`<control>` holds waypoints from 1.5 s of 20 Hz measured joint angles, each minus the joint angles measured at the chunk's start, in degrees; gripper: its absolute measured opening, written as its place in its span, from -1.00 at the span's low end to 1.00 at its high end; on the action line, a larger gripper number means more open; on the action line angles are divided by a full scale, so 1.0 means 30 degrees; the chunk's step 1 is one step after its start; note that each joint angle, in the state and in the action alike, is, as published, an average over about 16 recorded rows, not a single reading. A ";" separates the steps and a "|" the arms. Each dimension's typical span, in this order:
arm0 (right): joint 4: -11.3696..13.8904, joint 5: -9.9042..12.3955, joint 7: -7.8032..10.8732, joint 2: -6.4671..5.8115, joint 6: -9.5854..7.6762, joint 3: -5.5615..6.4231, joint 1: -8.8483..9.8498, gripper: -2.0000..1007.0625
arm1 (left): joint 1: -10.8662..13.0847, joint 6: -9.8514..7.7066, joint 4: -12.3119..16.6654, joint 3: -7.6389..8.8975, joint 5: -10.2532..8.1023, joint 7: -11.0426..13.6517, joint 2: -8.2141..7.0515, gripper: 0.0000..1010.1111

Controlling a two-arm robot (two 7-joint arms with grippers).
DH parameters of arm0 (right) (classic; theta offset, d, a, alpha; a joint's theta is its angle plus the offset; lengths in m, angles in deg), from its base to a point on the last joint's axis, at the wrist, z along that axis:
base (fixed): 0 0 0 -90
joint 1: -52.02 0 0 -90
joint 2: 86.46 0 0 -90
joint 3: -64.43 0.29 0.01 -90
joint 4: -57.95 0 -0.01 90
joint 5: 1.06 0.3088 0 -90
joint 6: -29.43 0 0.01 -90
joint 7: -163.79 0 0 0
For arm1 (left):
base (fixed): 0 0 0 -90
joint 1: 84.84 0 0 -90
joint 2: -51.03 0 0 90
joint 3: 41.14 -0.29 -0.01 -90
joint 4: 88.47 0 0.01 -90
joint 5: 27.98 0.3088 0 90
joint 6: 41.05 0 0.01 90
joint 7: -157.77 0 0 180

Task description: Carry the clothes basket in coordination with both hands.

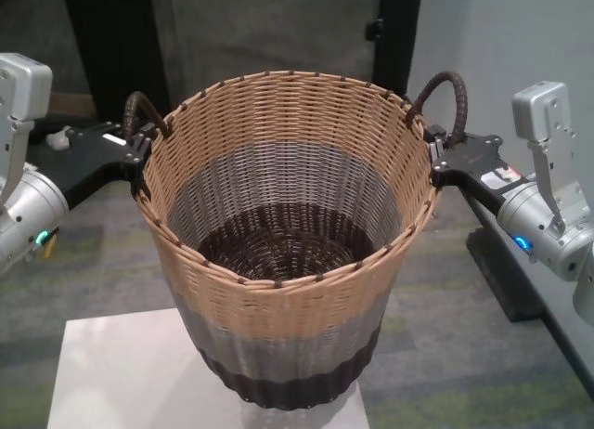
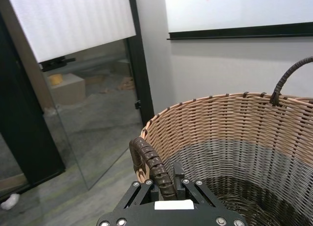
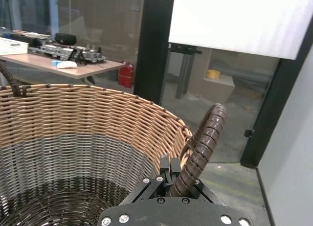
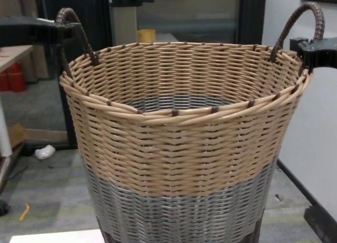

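The clothes basket [image 1: 278,290] is a large round wicker basket with a tan upper band, a grey lower band and a dark base; it stands upright in the middle, over the white table [image 1: 111,373]. It is empty inside. My left gripper [image 1: 139,146] is shut on the basket's left loop handle [image 1: 144,109], which in the left wrist view [image 2: 151,165] passes between the jaws. My right gripper [image 1: 441,155] is shut beside the right loop handle [image 1: 450,95], which passes outside the jaws in the right wrist view [image 3: 203,143]. I cannot tell whether the base touches the table.
A grey wall [image 1: 501,39] is close on the right, with a black floor base [image 1: 501,271] below it. A black door frame [image 2: 139,64] and glass panels stand behind. A desk [image 3: 63,64] with devices is farther off. Carpeted floor surrounds the table.
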 joint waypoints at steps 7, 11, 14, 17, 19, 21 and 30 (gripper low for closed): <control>-0.0148 -0.0138 0.0041 0.0013 0.0098 -0.0142 -0.0002 -0.95 | -0.0117 0.0502 -0.0689 -0.0077 0.0283 0.0064 0.0016 -0.61; -0.0427 -0.0338 0.0098 0.0050 0.0168 -0.0366 -0.0017 -0.95 | -0.0207 0.1035 -0.1369 -0.0120 0.0573 0.0131 0.0037 -0.61; -0.0718 -0.0537 0.0174 0.0114 0.0213 -0.0607 -0.0044 -0.95 | -0.0277 0.1497 -0.2010 -0.0125 0.0807 0.0203 0.0080 -0.61; -0.1071 -0.0763 0.0288 0.0203 0.0238 -0.0918 -0.0077 -0.95 | -0.0333 0.1911 -0.2640 -0.0097 0.1009 0.0272 0.0149 -0.61; -0.1323 -0.0902 0.0369 0.0270 0.0235 -0.1128 -0.0104 -0.95 | -0.0342 0.2150 -0.3018 -0.0068 0.1135 0.0312 0.0199 -0.61; -0.1578 -0.1023 0.0446 0.0335 0.0217 -0.1316 -0.0141 -0.95 | -0.0329 0.2347 -0.3356 -0.0026 0.1236 0.0345 0.0256 -0.61; -0.2605 -0.1388 0.0776 0.0579 0.0141 -0.1939 -0.0372 -0.95 | -0.0076 0.2726 -0.4404 0.0197 0.1528 0.0314 0.0586 -0.61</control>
